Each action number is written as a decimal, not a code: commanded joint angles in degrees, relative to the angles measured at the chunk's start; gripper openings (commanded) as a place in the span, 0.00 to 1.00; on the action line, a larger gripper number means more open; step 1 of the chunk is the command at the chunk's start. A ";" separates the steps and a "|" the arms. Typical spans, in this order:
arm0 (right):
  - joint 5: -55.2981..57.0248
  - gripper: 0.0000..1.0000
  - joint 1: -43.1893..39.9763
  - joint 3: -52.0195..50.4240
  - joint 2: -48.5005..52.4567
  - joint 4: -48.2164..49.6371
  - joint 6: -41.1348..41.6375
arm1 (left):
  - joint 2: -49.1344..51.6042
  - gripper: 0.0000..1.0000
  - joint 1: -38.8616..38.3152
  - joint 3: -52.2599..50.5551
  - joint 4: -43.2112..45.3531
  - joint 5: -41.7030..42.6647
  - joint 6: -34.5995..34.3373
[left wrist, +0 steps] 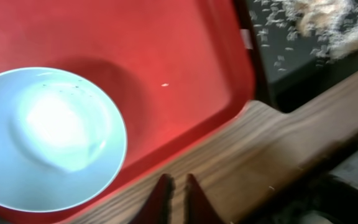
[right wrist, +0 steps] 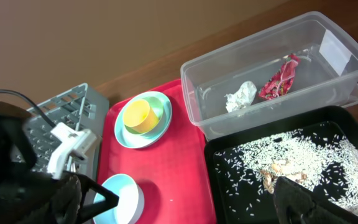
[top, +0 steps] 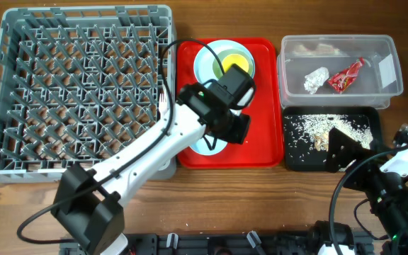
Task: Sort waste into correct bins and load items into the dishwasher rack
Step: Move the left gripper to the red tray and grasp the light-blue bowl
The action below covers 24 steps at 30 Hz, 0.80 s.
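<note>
A pale blue plate (top: 207, 60) holding a yellow-green cup (top: 236, 64) sits at the back of the red tray (top: 264, 99). A pale blue bowl (left wrist: 48, 137) lies at the tray's front, partly under my left arm in the overhead view (top: 205, 146). My left gripper (left wrist: 178, 190) is shut and empty, over the front right of the red tray, right of the bowl. My right gripper (right wrist: 197, 199) is open and empty at the black tray's (top: 292, 159) front. The rice crumbs (top: 317, 127) lie in the black tray. The napkin (top: 316, 79) and red wrapper (top: 347, 74) lie in the clear tub (top: 392, 67). The fork is at the grey rack's right edge; the spoon is out of view.
The grey dishwasher rack (top: 83, 92) fills the left of the table and holds a white fork at its right edge. My left arm (top: 147, 152) runs along its right side. Bare wood shows in front of the red tray.
</note>
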 commanded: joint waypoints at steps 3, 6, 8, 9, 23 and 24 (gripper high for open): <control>0.81 1.00 -0.09 0.17 -0.15 -0.04 -0.52 | 4.20 0.31 -4.11 -3.74 1.07 -15.45 -3.82; 0.83 1.00 -0.09 0.17 -0.15 -0.04 -0.55 | 6.51 0.31 -4.35 -6.38 5.20 -16.24 -4.83; 0.81 1.00 -0.09 0.17 -0.15 -0.04 -0.55 | 8.07 0.31 -4.28 -7.91 7.61 -16.35 -4.83; 0.83 1.00 -0.09 0.17 -0.15 -0.04 -0.55 | 8.79 0.31 -4.28 -8.31 7.87 -16.37 -5.01; 0.83 1.00 -0.09 0.17 -0.15 -0.04 -0.55 | 4.31 0.04 -3.39 4.50 2.03 -15.30 -4.11; 0.81 1.00 -0.09 0.17 -0.15 -0.04 -0.55 | 3.08 0.04 -2.89 6.84 1.46 -14.47 -4.07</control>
